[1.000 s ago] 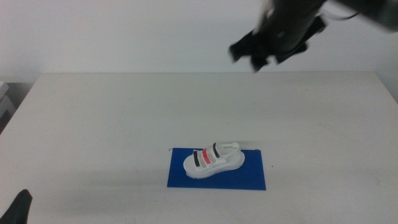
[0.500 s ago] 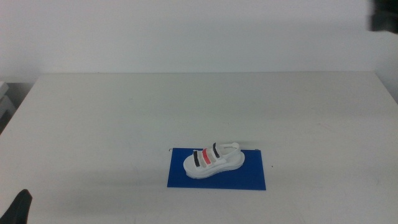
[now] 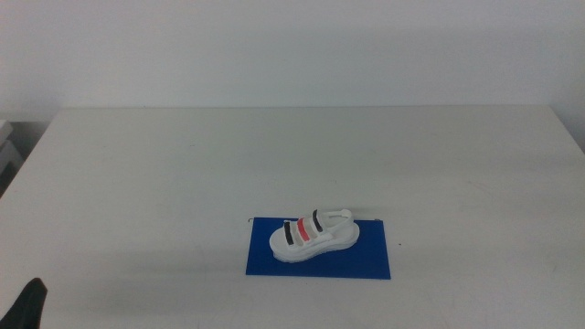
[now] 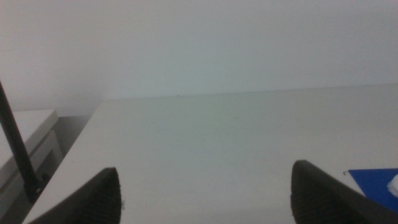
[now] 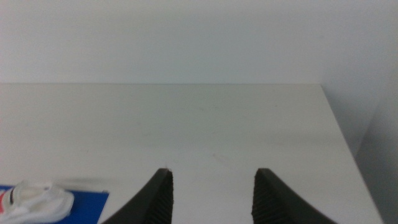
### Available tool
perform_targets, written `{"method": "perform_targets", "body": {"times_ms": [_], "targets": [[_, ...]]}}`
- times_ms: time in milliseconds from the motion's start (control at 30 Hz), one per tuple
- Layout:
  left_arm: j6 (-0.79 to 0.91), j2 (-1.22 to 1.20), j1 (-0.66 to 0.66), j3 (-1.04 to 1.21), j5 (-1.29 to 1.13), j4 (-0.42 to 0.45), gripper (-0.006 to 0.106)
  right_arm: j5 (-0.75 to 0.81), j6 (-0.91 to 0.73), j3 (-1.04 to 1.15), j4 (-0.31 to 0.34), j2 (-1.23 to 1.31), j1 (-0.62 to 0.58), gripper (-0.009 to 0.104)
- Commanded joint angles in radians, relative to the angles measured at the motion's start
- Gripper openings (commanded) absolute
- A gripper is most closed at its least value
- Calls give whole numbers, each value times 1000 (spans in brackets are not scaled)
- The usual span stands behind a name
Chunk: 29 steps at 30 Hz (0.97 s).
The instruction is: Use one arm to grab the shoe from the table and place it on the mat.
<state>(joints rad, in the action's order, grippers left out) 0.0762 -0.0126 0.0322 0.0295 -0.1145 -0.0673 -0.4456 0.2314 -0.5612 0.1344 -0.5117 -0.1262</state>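
Observation:
The white shoe [image 3: 313,236] with black and red straps lies on the dark blue mat [image 3: 370,260], near the front middle of the white table [image 3: 164,164]. Neither gripper touches it. My left gripper [image 4: 205,202] waits low at the table's front left with its jaws wide apart and nothing between them; only its dark tip [image 3: 29,306] shows in the middle view. A corner of the mat [image 4: 373,180] shows beside one of its jaws. My right gripper [image 5: 211,196] is out of the middle view, open and empty, looking over the table with the shoe [image 5: 37,198] and mat [image 5: 87,205] off to one side.
A white wall stands behind the table's far edge. A grey-white unit [image 3: 7,146] stands off the table's left side, with a straight black pole [image 4: 15,149] near it. The table's right edge [image 5: 339,130] drops off beside the right gripper.
The right arm, which hung above the table's far right a second ago, has pulled away to the right and left the middle view. The shoe and mat have not moved.

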Motion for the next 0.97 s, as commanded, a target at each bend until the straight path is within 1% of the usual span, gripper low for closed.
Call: {"method": "perform_targets", "body": {"times_ms": [0, 67, 167, 367, 467, 600, 767, 933], "targets": [[-5, -13, 5, 7, 82, -10, 94, 121, -28, 75, -7, 95, 6, 36], [-5, -13, 5, 7, 82, -10, 94, 121, -28, 174, -26, 190, 6, 36], [-5, -13, 5, 7, 82, -10, 94, 126, -28, 314, -29, 323, 6, 36], [-5, -13, 5, 7, 82, -10, 94, 140, -28, 485, -31, 557, 6, 36], [-5, -11, 5, 7, 82, -10, 94, 193, -28, 537, -41, 541, 1, 36], [-5, -7, 5, 7, 82, -10, 94, 316, -28, 599, -41, 549, 0, 36], [-5, -7, 5, 7, 82, -10, 94, 361, -28, 595, -41, 549, 1, 36], [-5, -7, 5, 7, 82, -10, 94, 365, -28, 595, -41, 549, 1, 36]]}}
